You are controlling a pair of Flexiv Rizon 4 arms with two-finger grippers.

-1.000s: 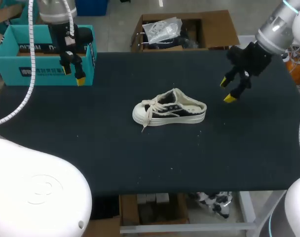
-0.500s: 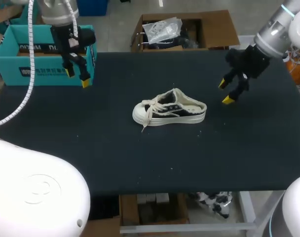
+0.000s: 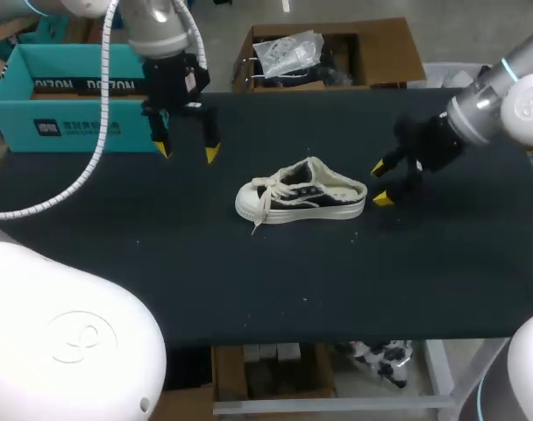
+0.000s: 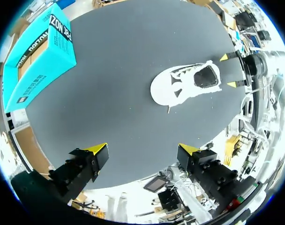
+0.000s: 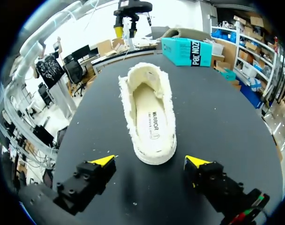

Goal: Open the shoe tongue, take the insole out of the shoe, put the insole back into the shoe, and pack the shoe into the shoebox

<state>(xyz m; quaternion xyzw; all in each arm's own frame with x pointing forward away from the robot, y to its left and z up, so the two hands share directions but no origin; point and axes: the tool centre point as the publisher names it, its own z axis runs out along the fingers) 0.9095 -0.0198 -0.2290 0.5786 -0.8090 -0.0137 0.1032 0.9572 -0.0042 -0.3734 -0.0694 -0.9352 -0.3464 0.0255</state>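
Note:
A cream and black slip-on shoe (image 3: pixel 302 192) lies on its sole mid-table, toe toward the left, laces loose. Its cream insole (image 5: pixel 151 123) shows inside the opening. My right gripper (image 3: pixel 379 182) hovers open just behind the heel (image 5: pixel 154 152), which sits ahead of its fingers, not touching. My left gripper (image 3: pixel 187 152) hangs open above the table, back and left of the shoe (image 4: pixel 185 86), nothing between its fingers. The teal shoebox (image 3: pixel 69 95) stands open at the table's back left corner, also seen in the left wrist view (image 4: pixel 39 56) and beyond the shoe in the right wrist view (image 5: pixel 187 50).
The black table (image 3: pixel 249 281) stretches wide in front of the shoe. Beyond the far edge stands a brown carton (image 3: pixel 328 53) holding bagged items.
My left gripper has travelled right, from in front of the shoebox toward the shoe. My right gripper has moved left and down, closing in on the heel. The shoe has not moved.

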